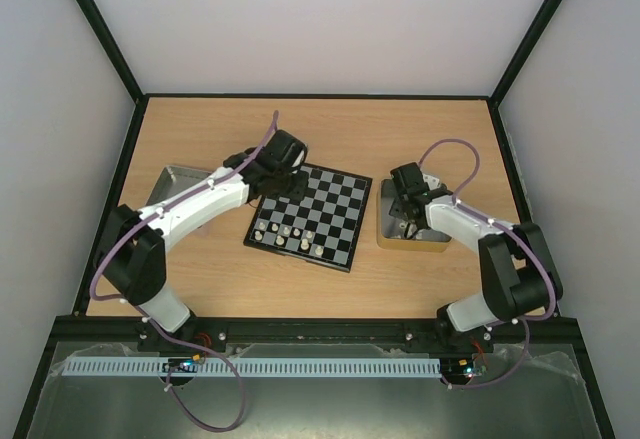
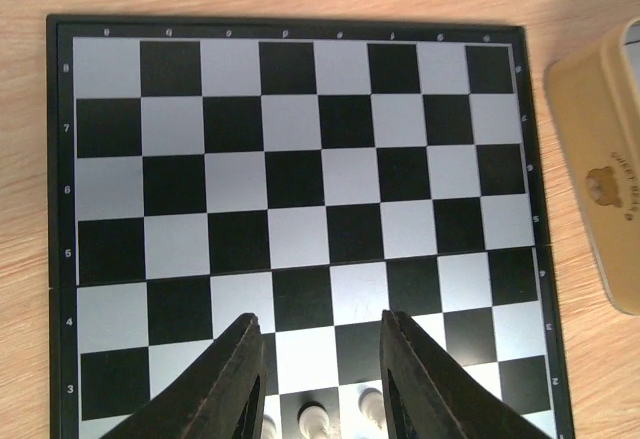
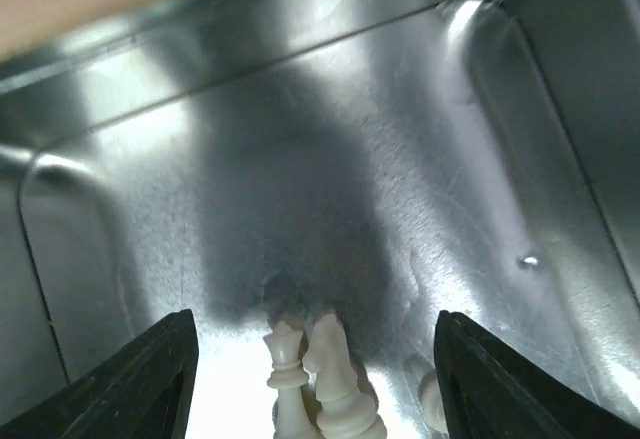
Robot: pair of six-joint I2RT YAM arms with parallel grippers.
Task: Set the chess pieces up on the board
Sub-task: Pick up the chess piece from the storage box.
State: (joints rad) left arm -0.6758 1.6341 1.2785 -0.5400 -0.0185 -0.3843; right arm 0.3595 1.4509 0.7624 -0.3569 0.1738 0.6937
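At the near edge of the counter [image 1: 200, 259] the two arms are bolted side by side, and each reaches away from its base and bends inward. The board [image 1: 335, 199] lies flat in the middle of the counter, turned a little askew, between a silvery tin [image 1: 170, 184] on the left and a tan-walled tin [image 1: 385, 227] on the right. A handful of cream-white chess pieces [image 1: 285, 231] stand on its nearest rows, toward the left half. The left arm [image 1: 200, 204] comes in over the board's left side. In the left wrist view the left jaws are spread above the low ranks, the dark fingers [image 2: 235, 384] apart. Three white piece tops [image 2: 313, 419] show in the gap at the bottom edge. The middle one is clear of both fingers; whether the outer two touch a finger cannot be told. Beyond them the squares of the board [image 2: 300, 119] run bare to the far rim, with the tan tin [image 2: 600, 179] just beside the board's right edge. The right arm [image 1: 470, 224] dips into that tin. There the right jaws stand wide apart, gripping nothing, fingers [image 3: 140, 379] low on either side of two white pieces [image 3: 320, 379] lying close together on the shiny metal floor [image 3: 300, 159].
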